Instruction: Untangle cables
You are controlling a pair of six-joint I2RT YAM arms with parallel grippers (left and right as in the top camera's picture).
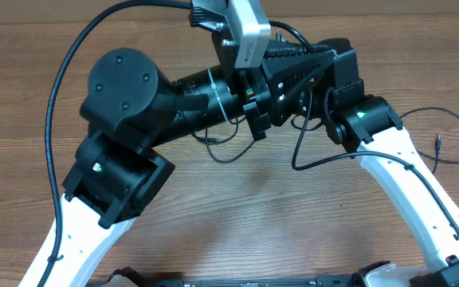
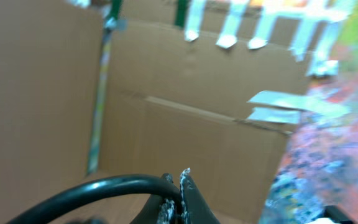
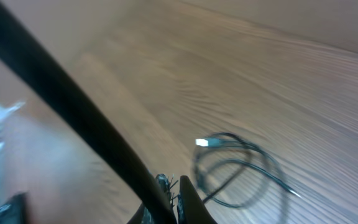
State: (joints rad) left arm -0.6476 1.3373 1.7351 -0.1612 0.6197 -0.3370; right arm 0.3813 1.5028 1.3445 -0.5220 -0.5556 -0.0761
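Toward the far edge of the tabletop (image 1: 237, 215), about midway along it, both my arms are bunched together, wrists meeting. On one side, my left fingers (image 2: 178, 190): tips pressed close together, a black cable running in between them. They're aimed off at a cardboard wall (image 2: 185, 106) with tape strips (image 2: 225, 40), not down at anything.

On the other side, my right fingers (image 3: 173, 190): tips close together too. Whether a strand is pinched there I can't tell, it's too blurred.

Now the cables (image 1: 296, 155). One thin strand comes out from under my right wrist, curves toward the near edge, then runs off toward the right edge. A second cord (image 1: 445, 110) loops loosely near the right edge, plug end free. A short loop (image 1: 228, 160) peeks out from under my left arm.

From the right wrist, a small coil (image 3: 236, 163) with a pale plug (image 3: 202, 142) lies flat on the wood, just ahead and to the right of those fingers, tail trailing away to the right. So the right arm is the nearer one, I reckon.

In the way: a thick-looking loose black cable (image 3: 73, 118) slanting across that view, and the left arm hanging over the tangle.
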